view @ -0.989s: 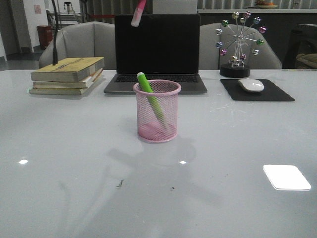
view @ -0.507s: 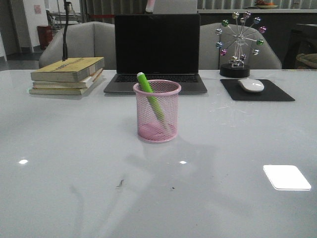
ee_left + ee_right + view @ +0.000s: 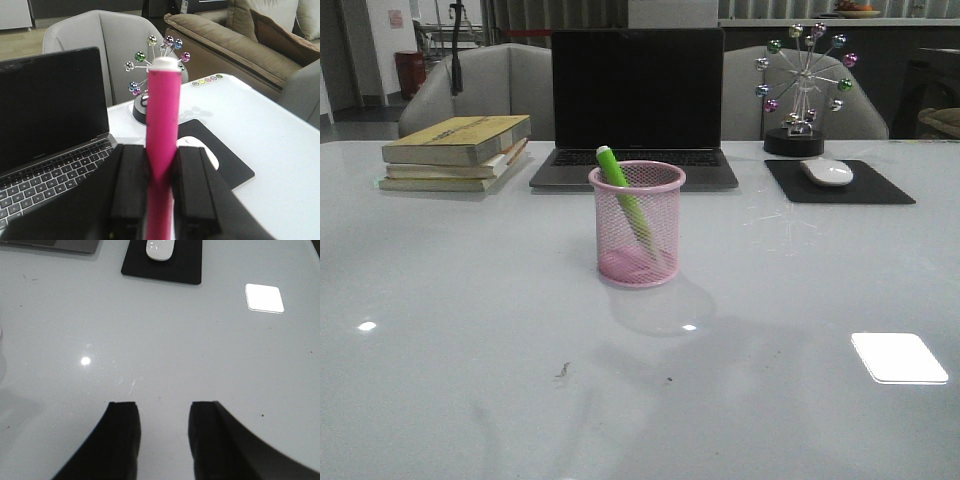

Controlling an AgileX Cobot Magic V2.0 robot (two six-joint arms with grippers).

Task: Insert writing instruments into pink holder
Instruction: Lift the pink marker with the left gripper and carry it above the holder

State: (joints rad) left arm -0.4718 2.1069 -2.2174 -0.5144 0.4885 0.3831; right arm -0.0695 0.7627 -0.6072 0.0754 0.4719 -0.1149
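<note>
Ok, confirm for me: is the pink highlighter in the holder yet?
No, the pink highlighter is clamped in the left gripper; only the green one stands there.

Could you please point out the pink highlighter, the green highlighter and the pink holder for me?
pink highlighter (image 3: pixel 162 125): left wrist view, middle of its barrel above the black fingers.
green highlighter (image 3: pixel 613 170): front view, upper barrel sticking out over the rim.
pink holder (image 3: pixel 665 225): front view, right part of its mesh wall.

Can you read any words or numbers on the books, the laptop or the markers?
None can be read.
Books: cover and spines too blurred.
Laptop: screen dark; key letters too small.
Pink marker in the left gripper: no print visible.
Green marker: no print visible.
</note>
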